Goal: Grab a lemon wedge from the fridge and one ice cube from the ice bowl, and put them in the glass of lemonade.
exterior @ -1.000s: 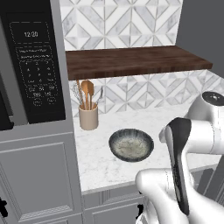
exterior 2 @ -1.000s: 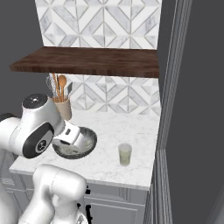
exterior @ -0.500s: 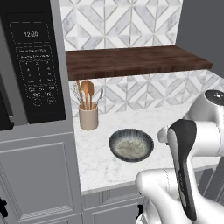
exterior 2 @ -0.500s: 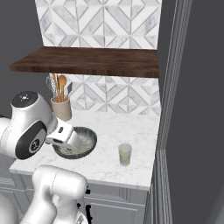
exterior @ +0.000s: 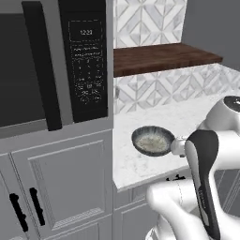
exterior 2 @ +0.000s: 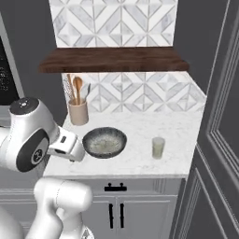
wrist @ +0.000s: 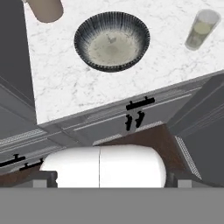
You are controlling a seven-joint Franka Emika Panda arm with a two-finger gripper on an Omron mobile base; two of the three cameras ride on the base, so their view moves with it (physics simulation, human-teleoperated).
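The ice bowl (wrist: 111, 39), wide and shallow with a dark rim, stands on the white marble counter (exterior 2: 140, 161), with a small pale speck inside. It also shows as the ice bowl (exterior 2: 104, 141) and the ice bowl (exterior: 151, 140). The glass of lemonade (exterior 2: 158, 147) stands to its right, apart from it, seen too as the glass (wrist: 200, 29). My gripper (wrist: 111, 177) is open and empty, its tips wide apart, above the cabinet front short of the bowl. The lemon wedge is out of view. I cannot tell whether the dark panel (exterior 2: 219, 130) at the right is the fridge.
A beige utensil crock (exterior 2: 78, 112) stands behind the bowl at the left, under a dark wooden shelf (exterior 2: 112, 59). A black microwave (exterior: 70, 70) sits left of the counter above light grey cabinets (exterior: 61, 183). Black handles (wrist: 139, 103) mark the cabinet front below the counter edge.
The whole picture has shifted, so the base has moved: the microwave looms larger at the left, and the bowl and glass sit further right. My hand now hangs short of the bowl. The gripper stays open.
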